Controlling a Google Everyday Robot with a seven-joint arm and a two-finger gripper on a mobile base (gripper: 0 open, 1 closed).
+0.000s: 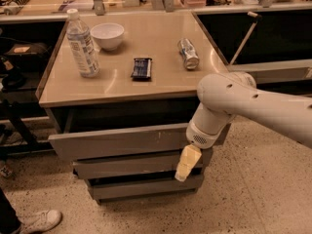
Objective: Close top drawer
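The top drawer [117,141] is a wide grey drawer under the tan counter [161,33], with small white scuffs right of centre on its front. Its front stands a little out from the cabinet, with only a narrow dark gap above it. My gripper [186,164] hangs cream-coloured from the white arm [229,99], against the right end of the drawer front and reaching down over the drawer below.
On the counter stand a water bottle [82,45], a white bowl [107,35], a dark snack bar [142,68] and a lying can [188,53]. Two narrower drawer fronts [126,167] sit below. A person's shoe [41,221] is at bottom left. Shelving [273,69] stands at left.
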